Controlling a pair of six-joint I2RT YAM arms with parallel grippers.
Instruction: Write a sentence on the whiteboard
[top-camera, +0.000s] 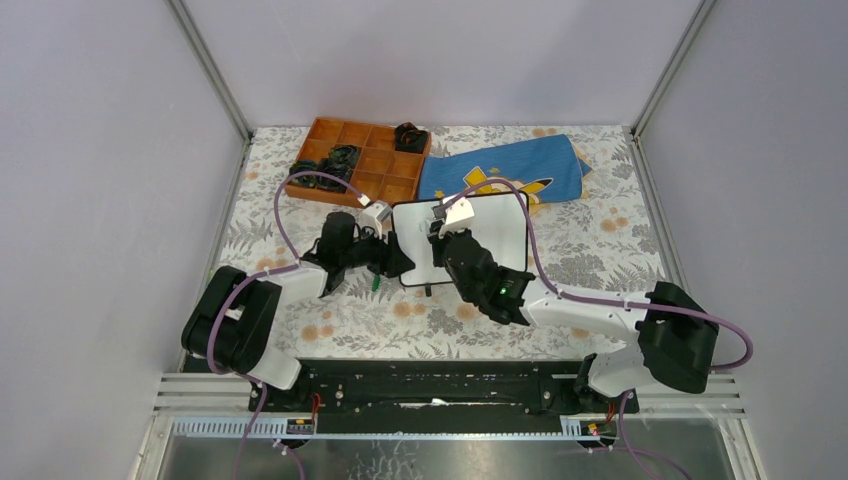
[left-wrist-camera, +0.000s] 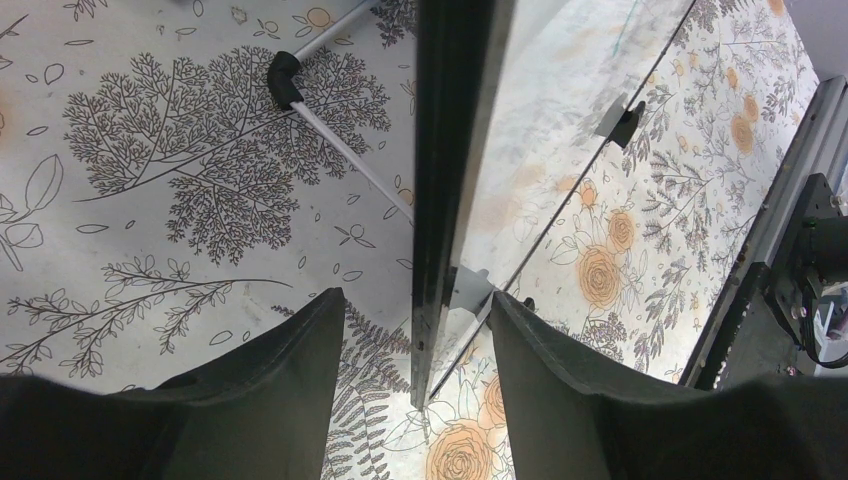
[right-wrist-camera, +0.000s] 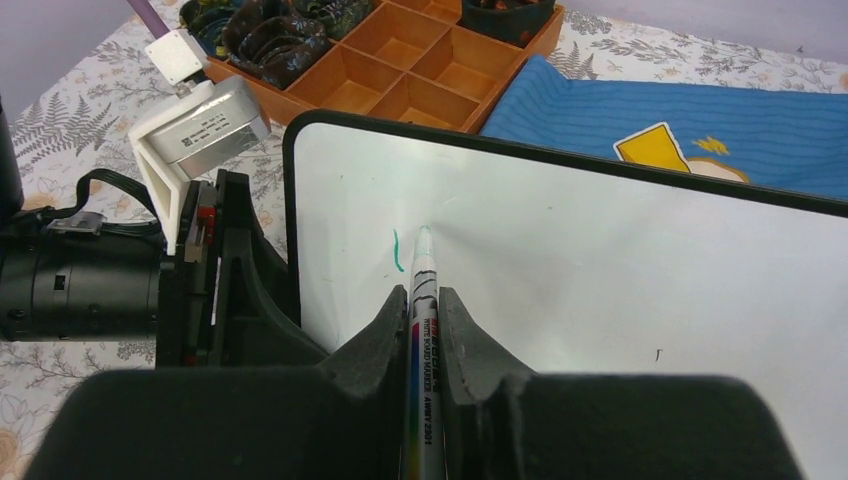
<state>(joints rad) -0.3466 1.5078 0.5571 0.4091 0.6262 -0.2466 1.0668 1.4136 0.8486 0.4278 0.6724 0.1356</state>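
Marker (right-wrist-camera: 421, 345) barrel, clamped in the right end effector (right-wrist-camera: 416, 297): lengthwise print reads approximately "WHITE BOARD MARKER", then a code ending in "2301"; leading characters unclear. Whiteboard (right-wrist-camera: 620, 270): one short green stroke (right-wrist-camera: 398, 251), not a legible character. Label (right-wrist-camera: 203, 126) on the white camera module: print too small to read.

The small white board with a thin black frame (right-wrist-camera: 600, 260) has a smooth, glossy face, and the frame looks like plastic. The blue ribbed cloth (right-wrist-camera: 700, 110) is matt. The orange compartment tray (right-wrist-camera: 400, 100) looks like wood. The right claw (right-wrist-camera: 422, 300) is matt black plastic, and the white printed marker (right-wrist-camera: 422, 345) is glossy. The desk (left-wrist-camera: 200, 300) wears a matt floral-printed sheet.
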